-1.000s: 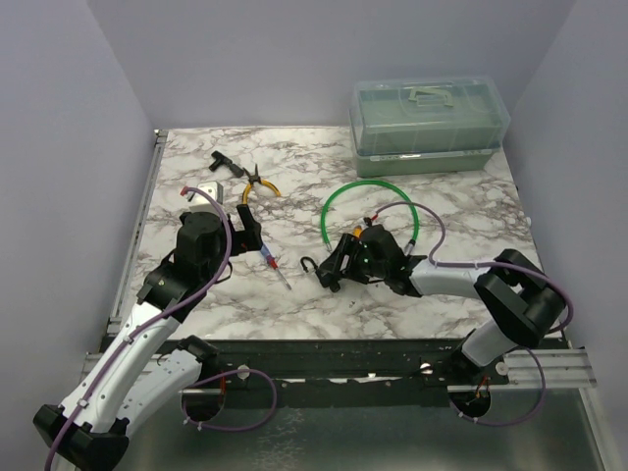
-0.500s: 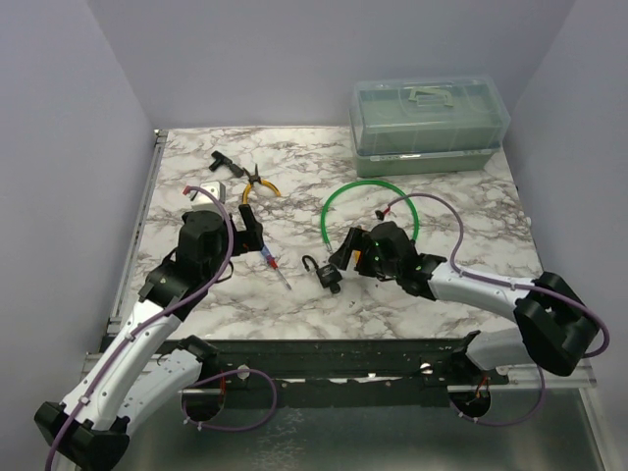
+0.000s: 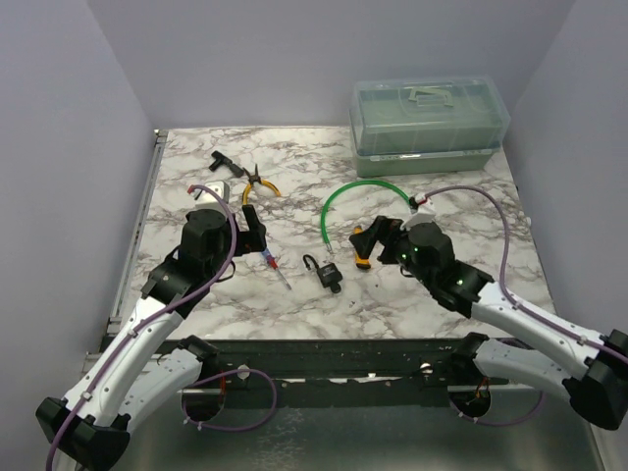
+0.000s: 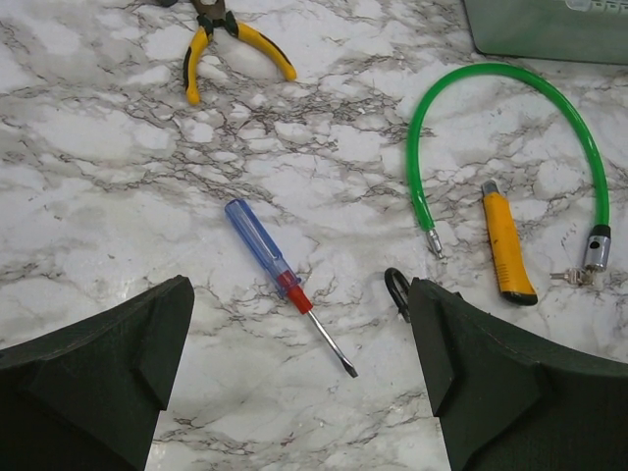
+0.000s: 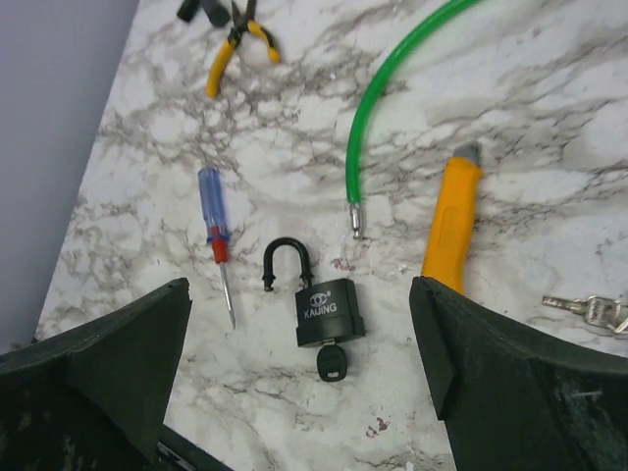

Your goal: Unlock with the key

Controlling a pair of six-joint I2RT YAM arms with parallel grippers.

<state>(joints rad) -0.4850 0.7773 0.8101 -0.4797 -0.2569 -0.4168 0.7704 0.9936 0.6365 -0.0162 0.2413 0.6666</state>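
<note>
My feed shows a white, grey-veined marble table (image 3: 294, 157) boxed in by plain lavender walls (image 3: 294, 59).

The left arm (image 3: 147, 324) leans in from 7 o'clock, elbow raised. The left gripper (image 3: 251, 232) hangs over the middle-left of the slab with its pincer spread wide and nothing in it. The right arm (image 3: 510, 314) stretches low from 5 o'clock toward the centre. The right gripper (image 3: 385, 245) is also splayed wide and empty, clear of the marble.

At 1 o'clock, against the far wall, sits a translucent green plastic toolbox (image 3: 430, 126) with its lid down. I cannot make out anything inside it.

A green plastic-coated cable (image 5: 350, 157) arcs across the centre. A pair of small silver keys (image 5: 589, 309) lies by its metal end piece. Yellow-handled pliers (image 4: 265, 49) lie at 11 o'clock. An orange utility knife (image 5: 446, 231) lies just beside the right gripper, at its 9 o'clock. A blue-and-red-handled screwdriver (image 5: 211, 211) lies at the left gripper's 5 o'clock.

The black padlock (image 5: 329, 309) lies flat between the two grippers, at the right one's 8 o'clock. One leg of its shackle stands free beside the body. The small flat key (image 5: 334, 365) is seated in the keyhole at the padlock's 5 o'clock end, only its dark-looking head showing. Neither pincer touches it.
</note>
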